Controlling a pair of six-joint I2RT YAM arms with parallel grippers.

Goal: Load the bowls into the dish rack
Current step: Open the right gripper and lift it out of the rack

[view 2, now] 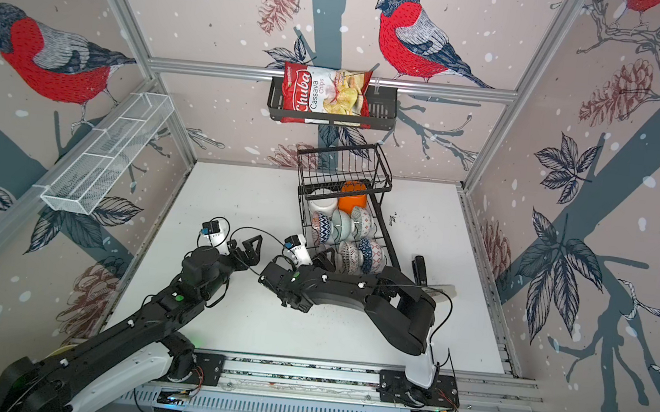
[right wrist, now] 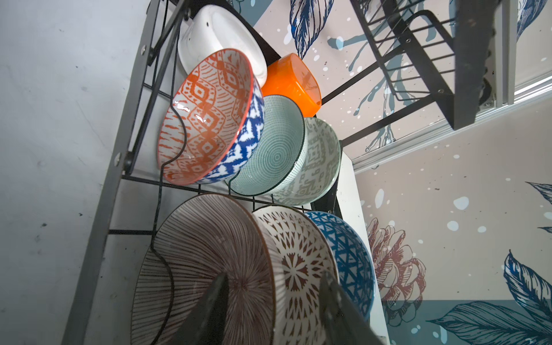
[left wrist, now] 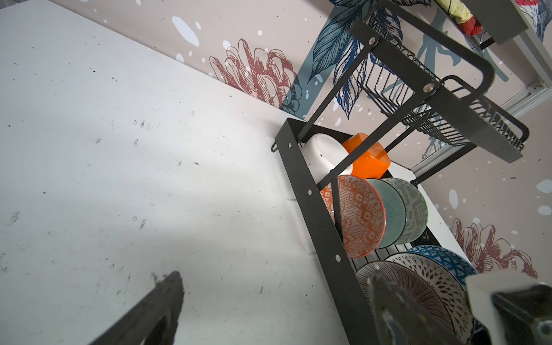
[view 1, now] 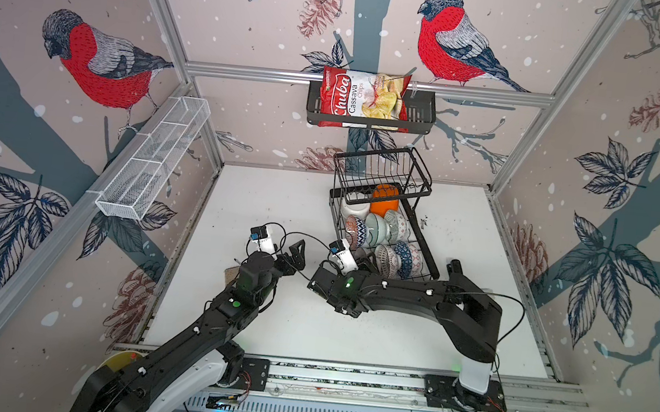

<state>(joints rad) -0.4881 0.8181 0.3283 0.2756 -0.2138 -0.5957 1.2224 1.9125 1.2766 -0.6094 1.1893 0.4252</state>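
Note:
The black dish rack (view 1: 425, 252) (view 2: 385, 238) stands at the back right of the table. Several bowls stand on edge in it: plain white (right wrist: 221, 33), orange plastic (right wrist: 289, 83), red-and-blue patterned (right wrist: 209, 119), two greenish ones (right wrist: 274, 155), and at the near end a brown-striped bowl (right wrist: 203, 254), a brown-flower bowl (right wrist: 298, 263) and a blue-triangle bowl (right wrist: 349, 254). My right gripper (right wrist: 274, 279) (view 1: 364, 261) is open, its jaws astride the striped bowl's rim with gaps on both sides. My left gripper (left wrist: 273, 282) (view 1: 297, 253) hangs open over bare table left of the rack.
The rack's raised basket tier (view 1: 382, 170) overhangs the far bowls. A wall basket with a chips bag (view 1: 362, 99) hangs behind it. A white mesh shelf (view 1: 153, 159) runs along the left wall. A black object (view 1: 455, 266) lies right of the rack.

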